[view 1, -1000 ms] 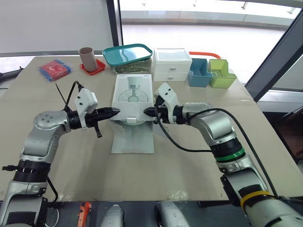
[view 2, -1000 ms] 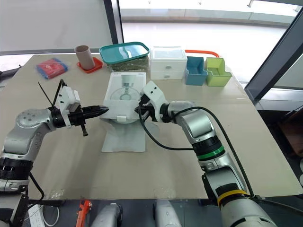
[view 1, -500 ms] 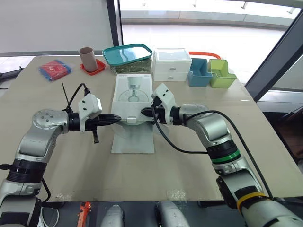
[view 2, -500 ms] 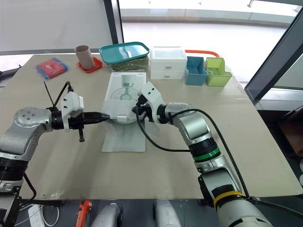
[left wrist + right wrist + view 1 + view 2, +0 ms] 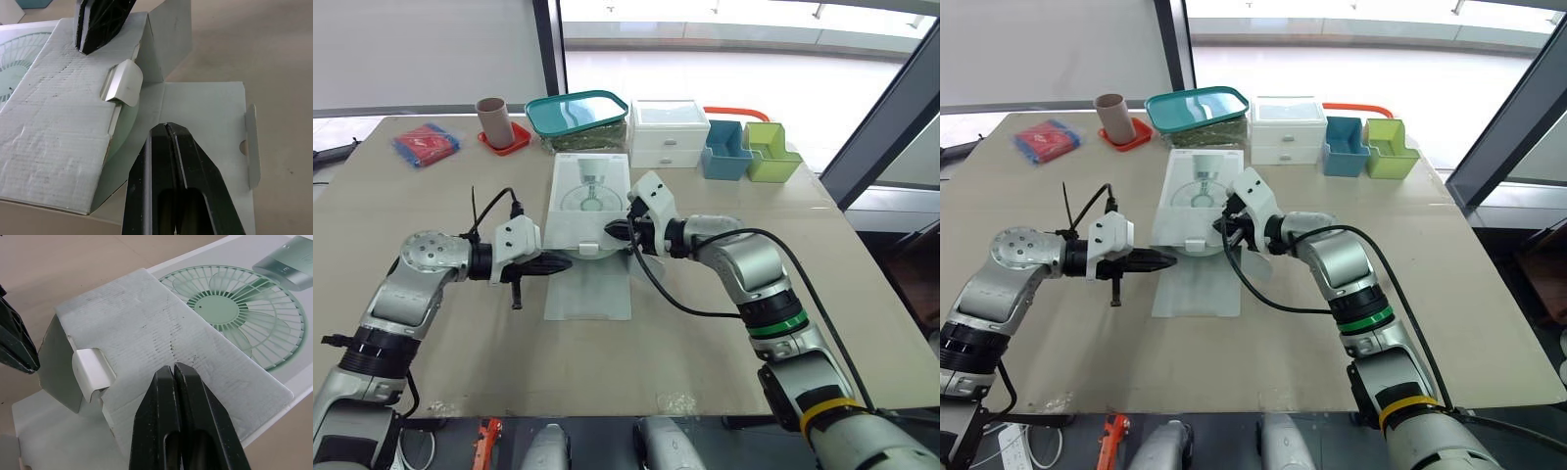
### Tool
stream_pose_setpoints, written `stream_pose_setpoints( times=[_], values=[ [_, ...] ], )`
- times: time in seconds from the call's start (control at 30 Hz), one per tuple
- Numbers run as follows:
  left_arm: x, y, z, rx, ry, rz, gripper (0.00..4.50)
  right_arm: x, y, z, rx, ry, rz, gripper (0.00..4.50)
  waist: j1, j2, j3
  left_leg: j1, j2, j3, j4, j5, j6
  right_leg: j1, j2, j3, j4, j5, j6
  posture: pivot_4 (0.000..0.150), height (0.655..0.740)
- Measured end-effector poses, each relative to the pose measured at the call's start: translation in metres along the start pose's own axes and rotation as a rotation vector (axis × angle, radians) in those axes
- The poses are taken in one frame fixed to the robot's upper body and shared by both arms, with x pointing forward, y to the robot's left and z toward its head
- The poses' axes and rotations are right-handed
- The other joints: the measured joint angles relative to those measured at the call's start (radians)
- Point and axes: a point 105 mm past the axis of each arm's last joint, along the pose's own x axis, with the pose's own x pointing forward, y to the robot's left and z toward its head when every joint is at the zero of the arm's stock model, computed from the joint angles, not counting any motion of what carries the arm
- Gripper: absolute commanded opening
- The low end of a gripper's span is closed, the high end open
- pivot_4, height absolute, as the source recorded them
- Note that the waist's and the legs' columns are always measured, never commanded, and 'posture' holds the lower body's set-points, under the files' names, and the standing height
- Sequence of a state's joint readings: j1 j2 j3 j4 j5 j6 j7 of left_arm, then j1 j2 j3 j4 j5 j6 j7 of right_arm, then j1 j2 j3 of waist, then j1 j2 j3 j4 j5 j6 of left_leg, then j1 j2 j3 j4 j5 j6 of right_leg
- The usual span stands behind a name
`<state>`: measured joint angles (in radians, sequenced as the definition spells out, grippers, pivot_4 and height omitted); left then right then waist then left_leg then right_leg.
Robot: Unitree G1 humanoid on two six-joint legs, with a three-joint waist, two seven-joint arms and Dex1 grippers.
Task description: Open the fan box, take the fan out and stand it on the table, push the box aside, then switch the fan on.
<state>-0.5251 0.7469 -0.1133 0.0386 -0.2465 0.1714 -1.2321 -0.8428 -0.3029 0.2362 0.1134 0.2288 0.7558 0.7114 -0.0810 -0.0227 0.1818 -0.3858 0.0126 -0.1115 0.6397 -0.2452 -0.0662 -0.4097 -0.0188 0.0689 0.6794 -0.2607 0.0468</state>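
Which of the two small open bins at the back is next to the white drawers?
The blue bin: it sits right beside the white drawer unit, while the green bin is on the blue one's far side, further to the right.

Left claw (image 5: 568, 262) closed, right claw (image 5: 611, 231) closed, tips pointing inward

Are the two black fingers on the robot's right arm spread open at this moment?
No, the right arm's fingers are pressed together along their length, with their tips over the fan box.
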Motion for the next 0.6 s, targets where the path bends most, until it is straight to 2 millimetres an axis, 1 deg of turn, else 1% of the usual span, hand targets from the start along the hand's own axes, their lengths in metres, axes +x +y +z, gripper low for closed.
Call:
stream_pose_setpoints(
  times=[0.2,0.27,0.37,0.6],
  values=[
    [-0.014,-0.008,-0.011,-0.006,0.071,-0.029,0.0,0.0,-0.001,0.0,-0.005,-0.006,0.0,0.04,0.001,0.0,0.0,0.0,0.0,0.0,0.0,0.0,0.0,0.0,0.0,0.0,0.0,0.0,0.0,0.15,0.74],
    [-0.02,-0.01,-0.01,0.008,0.085,-0.034,0.0,0.0,-0.001,0.0,-0.007,-0.006,0.0,0.04,0.001,0.0,0.0,0.0,0.0,0.0,0.0,0.0,0.0,0.0,0.0,0.0,0.0,0.0,0.0,0.15,0.74],
    [-0.028,-0.007,-0.004,0.025,0.083,-0.014,0.0,0.0,-0.001,0.0,-0.009,-0.006,0.001,0.04,0.001,0.0,0.0,0.0,0.0,0.0,0.0,0.0,0.0,0.0,0.0,0.0,0.0,0.0,0.0,0.15,0.74],
    [-0.03,-0.006,-0.003,0.014,0.074,-0.004,0.0,-0.003,-0.002,0.005,0.038,-0.01,0.014,0.04,0.001,0.0,0.001,-0.001,0.0,0.0,0.0,0.0,0.0,0.0,0.0,0.0,0.0,0.0,0.0,0.15,0.74]
  ],
)
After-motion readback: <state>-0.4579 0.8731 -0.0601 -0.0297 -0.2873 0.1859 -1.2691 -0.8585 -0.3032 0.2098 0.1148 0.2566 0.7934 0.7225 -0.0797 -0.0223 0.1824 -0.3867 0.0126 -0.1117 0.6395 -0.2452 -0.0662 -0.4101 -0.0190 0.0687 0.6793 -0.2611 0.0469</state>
